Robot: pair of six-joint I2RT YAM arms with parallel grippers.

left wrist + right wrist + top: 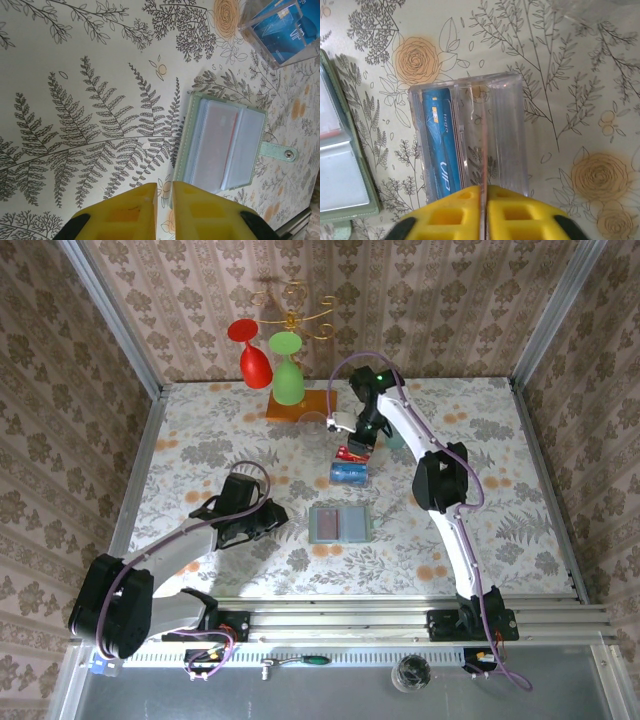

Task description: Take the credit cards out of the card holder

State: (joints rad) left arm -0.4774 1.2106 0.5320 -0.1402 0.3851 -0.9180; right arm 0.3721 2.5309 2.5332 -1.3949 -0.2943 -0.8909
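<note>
The pale grey-green card holder [340, 524] [225, 145] lies open and flat around the middle of the floral-patterned table [480, 440], its clear pockets facing up. Just beyond it, toward the far edge, the blue credit card [348, 473] [437, 145] sits in one slot of a clear plastic box [507, 130]. The thin red credit card [482, 150] stands edge-on at that box, pinched between the right fingers [455, 210], which are closed on it. The left fingers [125, 210], off the holder's left side, are nearly together with a slim gap and hold nothing.
</note>
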